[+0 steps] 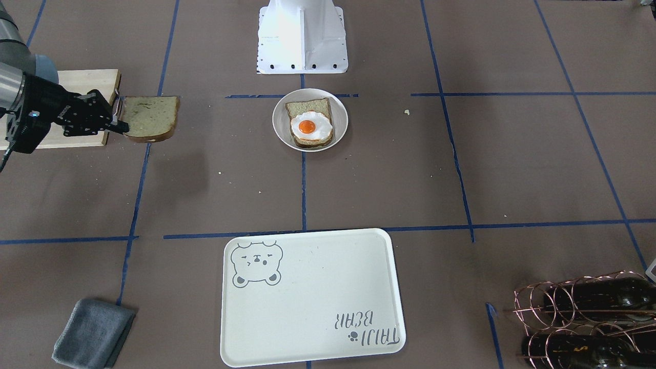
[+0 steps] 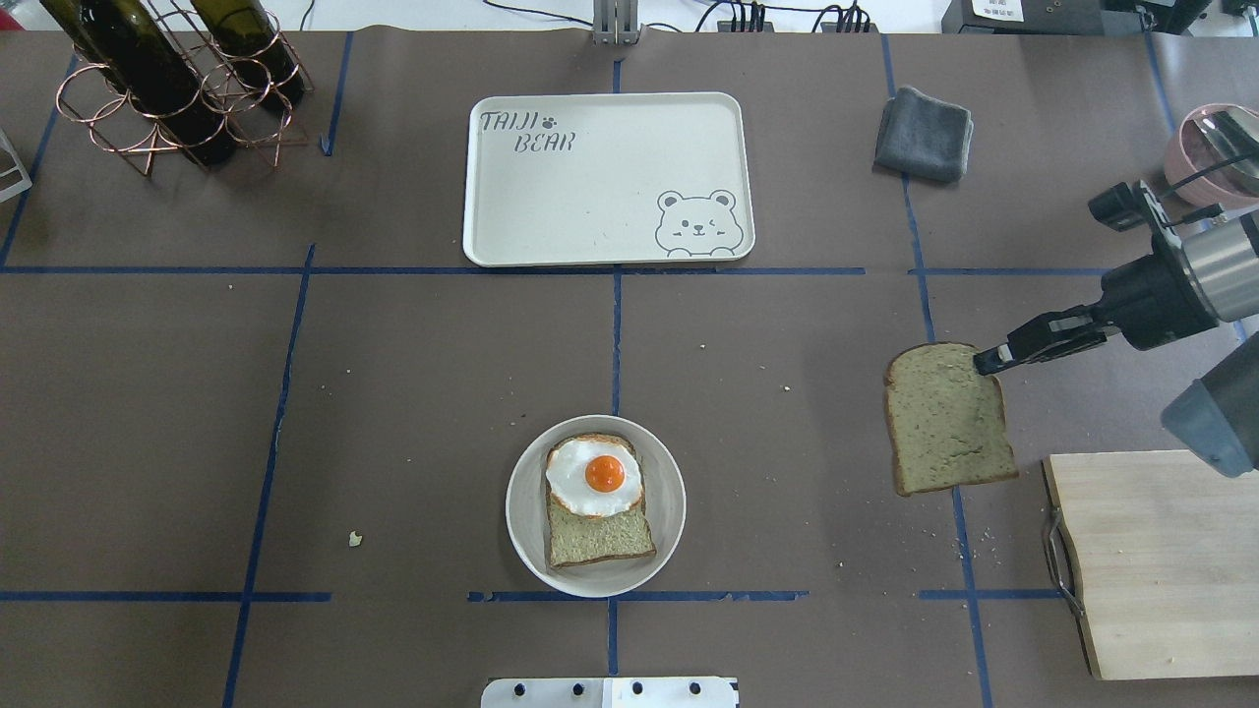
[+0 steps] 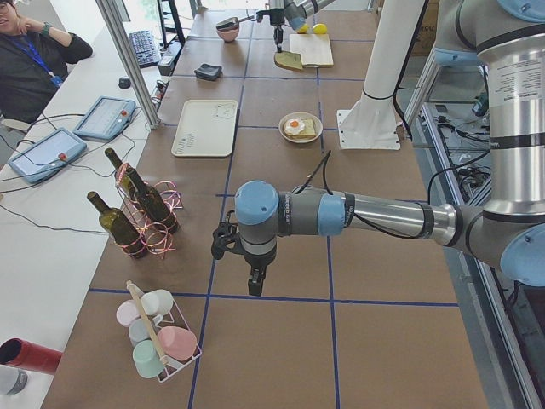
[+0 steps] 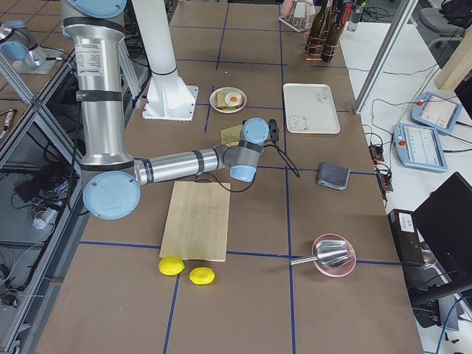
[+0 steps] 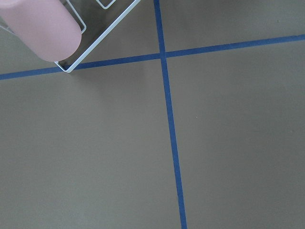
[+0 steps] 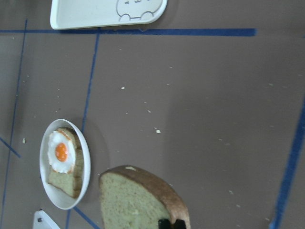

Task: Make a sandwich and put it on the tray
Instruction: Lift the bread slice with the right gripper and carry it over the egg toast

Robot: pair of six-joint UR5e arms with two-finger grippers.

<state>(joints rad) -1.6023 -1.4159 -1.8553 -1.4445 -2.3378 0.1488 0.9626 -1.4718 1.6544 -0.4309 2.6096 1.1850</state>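
Observation:
My right gripper (image 2: 984, 364) is shut on the edge of a bread slice (image 2: 946, 423) and holds it above the table, just left of the cutting board; the slice also shows in the right wrist view (image 6: 136, 200). A second bread slice (image 2: 600, 536) with a fried egg (image 2: 593, 475) on it lies on the round white plate (image 2: 669, 501) at the table's middle. The off-white bear tray (image 2: 590, 197) lies beyond the plate with nothing on it. My left gripper (image 3: 255, 290) hangs over bare table far to the left, seen only in the exterior left view; it is wide open.
A wooden cutting board (image 2: 1161, 560) lies at the near right. A grey cloth (image 2: 923, 134) and a pink bowl (image 2: 1210, 147) are at the far right. A wire rack with wine bottles (image 2: 167, 79) stands at the far left. Two lemons (image 4: 171, 265) lie past the board.

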